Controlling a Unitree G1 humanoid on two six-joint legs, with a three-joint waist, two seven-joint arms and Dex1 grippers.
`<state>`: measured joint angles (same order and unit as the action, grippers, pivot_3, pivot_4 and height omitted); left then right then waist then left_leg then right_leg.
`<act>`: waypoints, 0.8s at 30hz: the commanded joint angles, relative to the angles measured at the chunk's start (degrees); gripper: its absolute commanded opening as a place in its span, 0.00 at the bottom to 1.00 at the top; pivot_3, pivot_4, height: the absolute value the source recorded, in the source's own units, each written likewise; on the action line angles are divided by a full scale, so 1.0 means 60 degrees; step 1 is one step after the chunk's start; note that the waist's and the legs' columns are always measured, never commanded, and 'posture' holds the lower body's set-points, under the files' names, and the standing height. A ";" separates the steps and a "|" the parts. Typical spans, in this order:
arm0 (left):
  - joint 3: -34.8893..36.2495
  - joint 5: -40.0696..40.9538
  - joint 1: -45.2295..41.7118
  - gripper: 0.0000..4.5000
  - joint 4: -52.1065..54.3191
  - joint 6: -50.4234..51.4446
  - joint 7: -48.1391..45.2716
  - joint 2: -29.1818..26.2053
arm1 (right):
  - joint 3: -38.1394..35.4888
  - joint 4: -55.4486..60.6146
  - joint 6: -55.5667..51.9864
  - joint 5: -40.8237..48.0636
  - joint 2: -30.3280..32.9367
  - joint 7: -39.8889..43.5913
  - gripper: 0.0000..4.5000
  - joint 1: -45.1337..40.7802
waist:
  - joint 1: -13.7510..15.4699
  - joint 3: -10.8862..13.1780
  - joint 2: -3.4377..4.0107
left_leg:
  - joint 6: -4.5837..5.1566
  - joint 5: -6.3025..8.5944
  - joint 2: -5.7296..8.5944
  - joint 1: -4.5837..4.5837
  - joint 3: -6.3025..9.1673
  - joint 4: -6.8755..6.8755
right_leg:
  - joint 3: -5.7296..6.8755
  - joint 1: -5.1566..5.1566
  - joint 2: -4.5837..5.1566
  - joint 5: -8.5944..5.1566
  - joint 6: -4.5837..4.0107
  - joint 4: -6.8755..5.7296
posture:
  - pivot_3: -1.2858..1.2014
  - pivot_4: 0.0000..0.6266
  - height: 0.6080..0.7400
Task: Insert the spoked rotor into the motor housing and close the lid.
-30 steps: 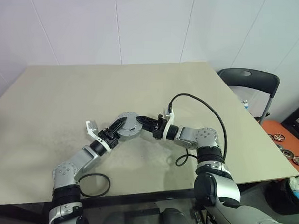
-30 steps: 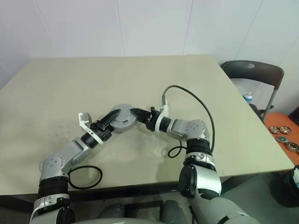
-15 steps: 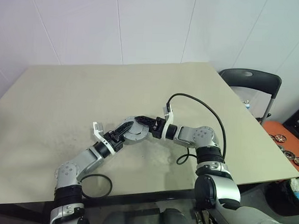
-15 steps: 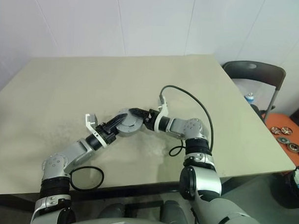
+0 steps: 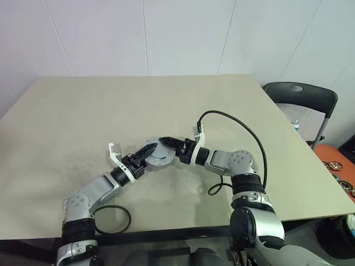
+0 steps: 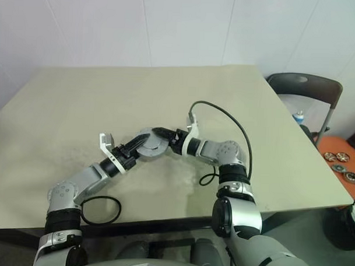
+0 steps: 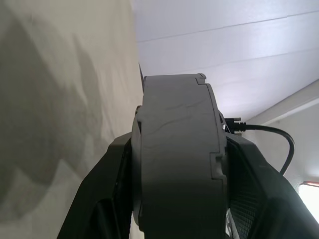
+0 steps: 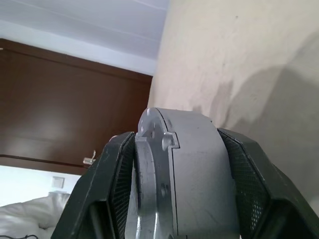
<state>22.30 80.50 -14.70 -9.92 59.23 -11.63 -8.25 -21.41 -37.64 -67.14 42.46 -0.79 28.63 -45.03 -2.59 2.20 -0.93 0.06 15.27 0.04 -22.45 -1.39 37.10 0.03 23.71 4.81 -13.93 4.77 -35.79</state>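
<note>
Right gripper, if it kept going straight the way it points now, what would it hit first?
The right gripper already has the round grey metal drum between its black fingers, so it would press into that first. Just beyond, seemingly, is the left gripper, gripping the drum from the opposite side.

grey motor housing (image 5: 158,154), beige table (image 5: 108,107), black wire ring (image 5: 111,219).
</note>
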 commanded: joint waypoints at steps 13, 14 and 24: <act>0.0306 -0.0304 -0.0235 0.48 0.0481 -0.0606 -0.0372 -0.0293 | 0.0181 -0.0622 0.0501 0.0027 0.0871 0.0938 0.56 -0.0765 | 0.0014 0.0001 0.0002 | 0.0004 0.0005 0.0019 -0.0022 -0.0003 -0.0020 | 0.0002 0.0001 0.0048 0.0004 -0.0013 0.0058 | 0.52 0.00 1.00; 0.0288 -0.0268 -0.0245 0.48 0.0578 -0.0590 -0.0293 -0.0236 | 0.0242 -0.0562 0.0570 -0.0011 0.0860 0.0970 0.56 -0.0722 | 0.0014 0.0001 0.0002 | 0.0004 0.0006 0.0019 -0.0022 -0.0003 -0.0024 | 0.0002 0.0002 0.0048 0.0005 -0.0010 0.0060 | 0.52 0.00 1.00; 0.0464 -0.0008 -0.0351 0.48 0.1212 -0.0650 0.0280 -0.0313 | 0.0212 -0.0855 0.0572 -0.0157 0.0775 0.0765 0.75 -0.0751 | 0.0012 0.0001 0.0002 | -0.0001 0.0001 0.0018 -0.0131 -0.0002 -0.0011 | -0.0002 0.0116 0.0056 0.0024 0.0001 0.0043 | 0.52 0.00 1.00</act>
<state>23.65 78.05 -14.91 -6.46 55.91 -9.50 -9.27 -19.78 -43.05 -64.41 41.28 3.82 33.01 -48.22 -2.52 2.20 -0.92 0.05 15.27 0.15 -23.29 -1.40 37.04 0.02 24.45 5.14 -13.79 4.78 -35.53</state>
